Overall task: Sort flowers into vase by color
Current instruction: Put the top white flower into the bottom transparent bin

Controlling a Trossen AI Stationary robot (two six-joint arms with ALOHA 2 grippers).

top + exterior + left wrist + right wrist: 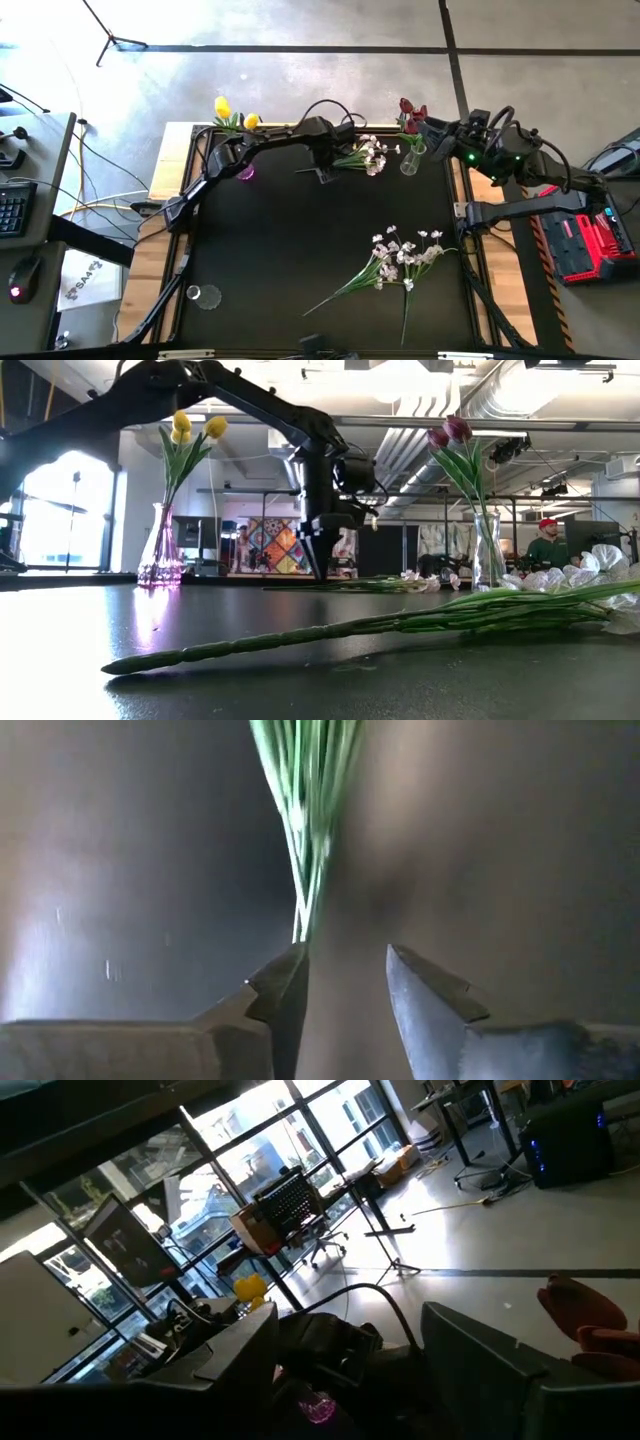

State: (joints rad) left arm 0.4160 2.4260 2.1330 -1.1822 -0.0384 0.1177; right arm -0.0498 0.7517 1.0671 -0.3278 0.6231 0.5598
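Upper centre of the high view, the left claw [325,172] stands part-open over a white spray's stems [305,830], nothing gripped. The right claw [350,1342], wide and empty, hangs upper right by the red tulips [409,110]. More white sprays [400,255] lie lower right on the counter [270,260].

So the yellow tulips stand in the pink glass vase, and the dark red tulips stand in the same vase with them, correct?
Not quite. The yellow tulips stand in the pink glass vase, but the dark red tulips stand in a separate clear glass vase, as the low view shows.
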